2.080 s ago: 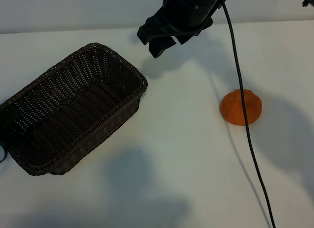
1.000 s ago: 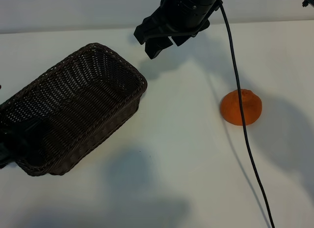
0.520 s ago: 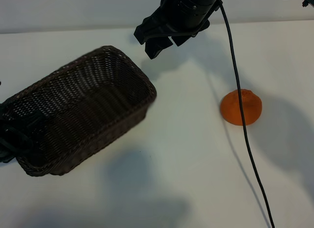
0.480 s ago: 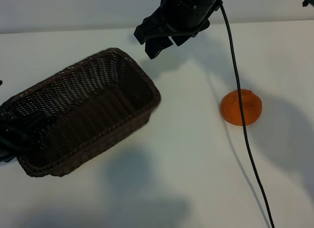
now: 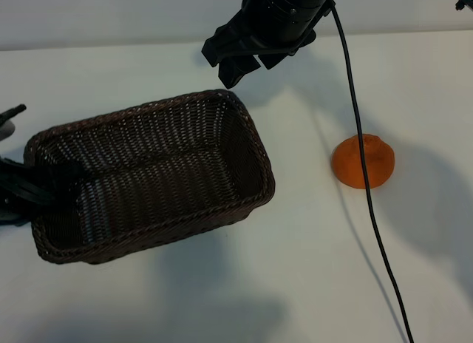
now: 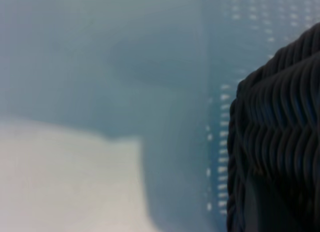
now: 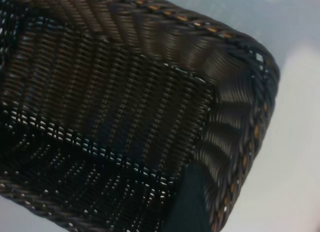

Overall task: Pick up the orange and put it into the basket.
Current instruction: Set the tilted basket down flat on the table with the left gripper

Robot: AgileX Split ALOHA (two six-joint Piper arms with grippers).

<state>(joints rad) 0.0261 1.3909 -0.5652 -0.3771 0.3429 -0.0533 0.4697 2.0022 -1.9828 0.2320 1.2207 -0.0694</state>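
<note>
One basket, one orange, two hands and one black cable are in sight on a white tabletop.

Nearest the exterior camera lies the basket [image 5: 148,177], dark brown woven wicker, rectangular with rounded corners and sloping openwork sides, nothing inside it. Its long axis runs roughly across the view, the right end a little farther back than the left. In the right wrist view the basket [image 7: 120,107] fills most of the picture, showing the braided rim, a rounded corner and the open weave of the floor.

The left hand [image 5: 29,191] is at the basket's left end, at the edge of the exterior view; its dark fingers are narrowed onto the end wall and rim there. The left wrist view shows only a piece of the wicker wall [image 6: 280,142] close against the lens, beside pale tabletop.

The orange [image 5: 363,161] sits on the tabletop well to the right of the basket, apart from it: small, bright, matte, roundish and slightly flattened. The thin cable [image 5: 367,188] runs across it from top to bottom of the view.

Farthest back, the right hand [image 5: 238,62] hangs above the tabletop beyond the basket's far right corner, its fingers spread wide and holding nothing.
</note>
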